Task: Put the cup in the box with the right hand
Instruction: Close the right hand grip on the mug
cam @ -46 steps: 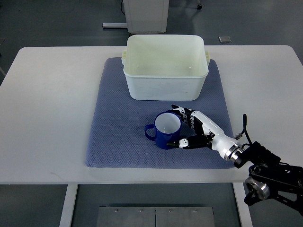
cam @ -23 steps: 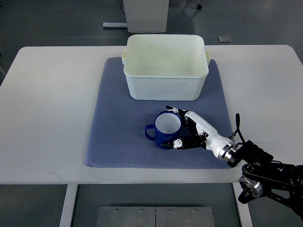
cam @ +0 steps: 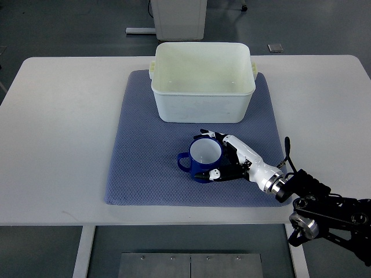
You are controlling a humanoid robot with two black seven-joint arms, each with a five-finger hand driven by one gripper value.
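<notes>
A dark blue cup (cam: 200,160) with a white inside stands upright on the blue mat (cam: 145,156), its handle pointing left. My right hand (cam: 223,157) comes in from the lower right and reaches openly around the cup's right side, with the fingers (cam: 210,135) behind the rim and the thumb (cam: 213,173) in front. The cup still rests on the mat. The white plastic box (cam: 203,81) stands open and empty on the mat just behind the cup.
The mat lies on a white table (cam: 58,127). A white cabinet base (cam: 179,17) stands on the floor beyond the table's far edge. My right arm's dark wrist and forearm (cam: 324,211) hang over the table's front right edge.
My right hand has slid a little further left around the cup, still open; the fingers are behind the cup and the thumb in front. The cup has not moved.
</notes>
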